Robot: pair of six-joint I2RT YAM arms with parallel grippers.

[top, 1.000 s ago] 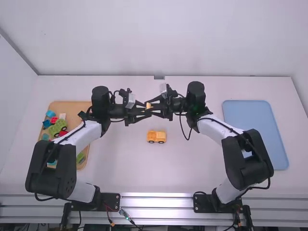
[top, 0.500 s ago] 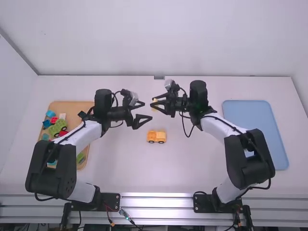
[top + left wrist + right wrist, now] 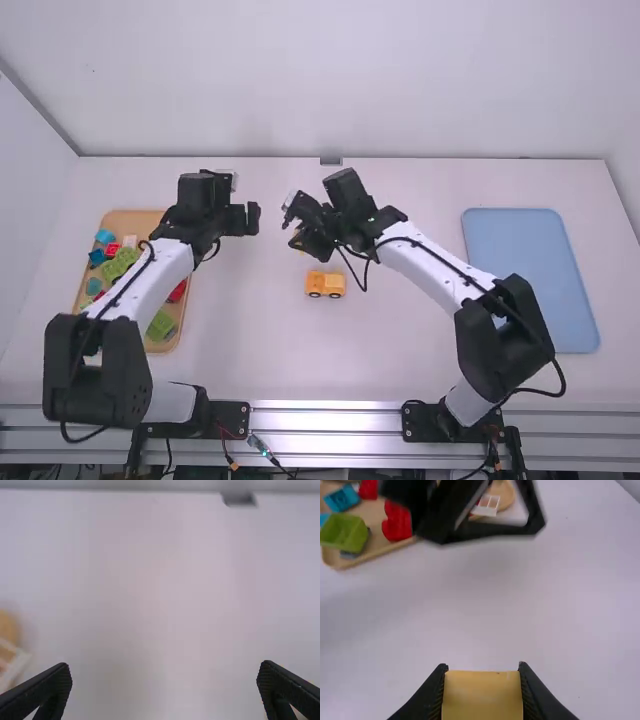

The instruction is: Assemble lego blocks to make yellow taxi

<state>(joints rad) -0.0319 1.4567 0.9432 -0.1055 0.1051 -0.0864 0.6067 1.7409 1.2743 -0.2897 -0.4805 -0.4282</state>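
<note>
The white surface (image 3: 250,330) lay under both arms, with the blue tray (image 3: 530,270) far to the right, probably meant for the finished taxi. The wooden tray (image 3: 142,221) held spare blocks beside my left arm, handy for picking. My left tool (image 3: 166,667) was open and empty; my right tool (image 3: 482,666) was closed on a part. The yellow wheeled piece (image 3: 325,284) sat upright between the arms, I judged as a base both could reach. The yellow block (image 3: 482,695) was pinched by opposite sides, likely leaving its end free for fitting.
</note>
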